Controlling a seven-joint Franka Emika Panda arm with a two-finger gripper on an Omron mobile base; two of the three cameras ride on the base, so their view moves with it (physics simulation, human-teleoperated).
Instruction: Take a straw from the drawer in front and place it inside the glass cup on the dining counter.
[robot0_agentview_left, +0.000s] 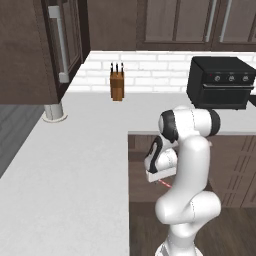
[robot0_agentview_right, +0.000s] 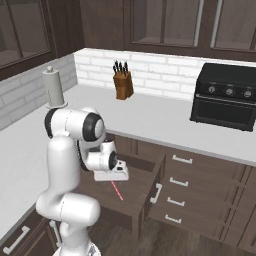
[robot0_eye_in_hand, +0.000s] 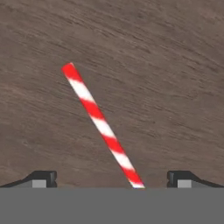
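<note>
The drawer (robot0_agentview_right: 141, 201) stands pulled out under the wall counter, its dark wooden floor (robot0_eye_in_hand: 153, 87) below my hand. The red-and-white striped straw (robot0_eye_in_hand: 100, 124) lies flat on that floor, slanting from upper left to lower right in the hand view. My gripper (robot0_eye_in_hand: 113, 180) hangs open just above it, fingertips (robot0_eye_in_hand: 41, 178) wide apart, with the straw's near end between them but nearer the right tip. From the base views, a short piece of the straw (robot0_agentview_right: 116, 190) (robot0_agentview_left: 165, 185) shows under the hand (robot0_agentview_left: 160, 172). The glass cup and the dining counter are out of view.
A wooden knife block (robot0_agentview_left: 117, 86) and a black toaster oven (robot0_agentview_left: 221, 82) stand on the wall counter (robot0_agentview_left: 70, 165). A paper towel roll (robot0_agentview_right: 54, 89) is at the left. Closed drawers with silver handles (robot0_agentview_right: 179, 182) lie right of the open drawer.
</note>
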